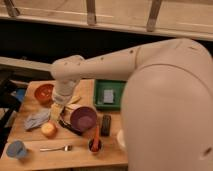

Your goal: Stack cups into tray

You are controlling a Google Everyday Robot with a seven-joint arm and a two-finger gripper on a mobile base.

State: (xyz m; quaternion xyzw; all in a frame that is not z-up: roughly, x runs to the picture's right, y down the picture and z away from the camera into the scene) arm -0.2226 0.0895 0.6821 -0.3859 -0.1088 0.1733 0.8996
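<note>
— Where is your arm?
— It reaches in from three o'clock, and its bulk hides the table's right side. My gripper point(59, 109) points down at nine o'clock of the purple bowl point(83, 118). I cannot tell whether it is parted or closed.
— What can you count?
— One light-blue cup point(16, 149) at seven o'clock, one green tray point(107, 82) well apart at one o'clock, and two bowls, counting the orange-red bowl point(44, 92) at ten. A fork point(55, 148) lies near the cup.

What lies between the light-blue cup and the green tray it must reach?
An orange fruit and the purple bowl lie between the light-blue cup and green tray; the gripper hangs between that bowl and the orange-red bowl.
</note>
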